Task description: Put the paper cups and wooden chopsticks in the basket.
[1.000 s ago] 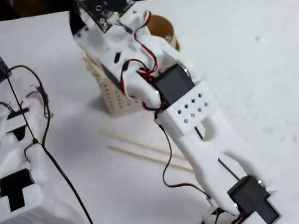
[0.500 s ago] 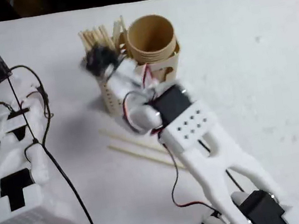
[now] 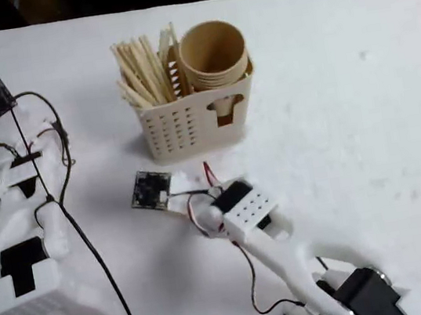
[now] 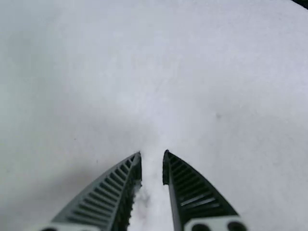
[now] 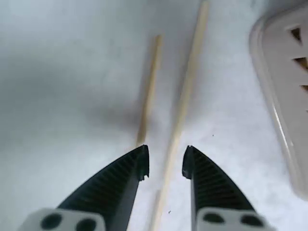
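1. We see a white desk (image 3: 361, 103) from above, with a pale perforated basket (image 3: 190, 129) standing upright near its far side.
2. The paper cups (image 3: 212, 46) sit nested in one compartment of the basket, mouths up. A bundle of wooden chopsticks (image 3: 140, 71) leans in the compartment beside them. These parts of the task look done.
3. Two pieces remain on the desk just in front of the basket. One loose chopstick (image 5: 184, 103) and a second loose chopstick (image 5: 149, 86) lie flat, almost parallel and a little apart.
4. The right arm (image 3: 247, 215) is folded low over that spot, close to the basket's front wall. We judge it sits low so its fingers can reach something this thin on a flat surface.
5. The right hand (image 5: 165, 161) has its jaws a modest gap apart, holding nothing. The first loose chopstick runs through the gap, and the tip of one jaw sits by the end of the second. We judge this is a line-up for a pinch.
6. The sticks may roll or slip when the jaws close.
7. The left arm (image 3: 25, 241) sits well apart on its own side. The left hand (image 4: 151, 166) points down at bare desk, jaws only narrowly parted and empty.
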Controlling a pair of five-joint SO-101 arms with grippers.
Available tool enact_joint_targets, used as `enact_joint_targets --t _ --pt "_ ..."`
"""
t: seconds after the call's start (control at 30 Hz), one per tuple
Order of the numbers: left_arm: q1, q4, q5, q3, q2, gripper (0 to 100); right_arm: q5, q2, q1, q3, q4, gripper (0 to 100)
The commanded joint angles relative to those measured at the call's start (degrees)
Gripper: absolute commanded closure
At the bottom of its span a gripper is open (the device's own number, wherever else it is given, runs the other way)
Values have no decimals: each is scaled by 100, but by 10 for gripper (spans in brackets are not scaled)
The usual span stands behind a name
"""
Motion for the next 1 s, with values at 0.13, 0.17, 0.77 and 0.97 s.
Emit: enact_joint_targets --t 0.13,0.17,0.77,0.97 --pt "31 18 -53 -229 -57 909 70 725 92 -343 -312 865" --pt "31 26 -53 -229 -57 909 70 919 171 -484 -303 865" --pt "22 26 -53 -229 -66 909 -132 1648 664 -1301 180 981" --pt "22 9 -53 -229 -57 909 -862 198 646 -853 444 981"
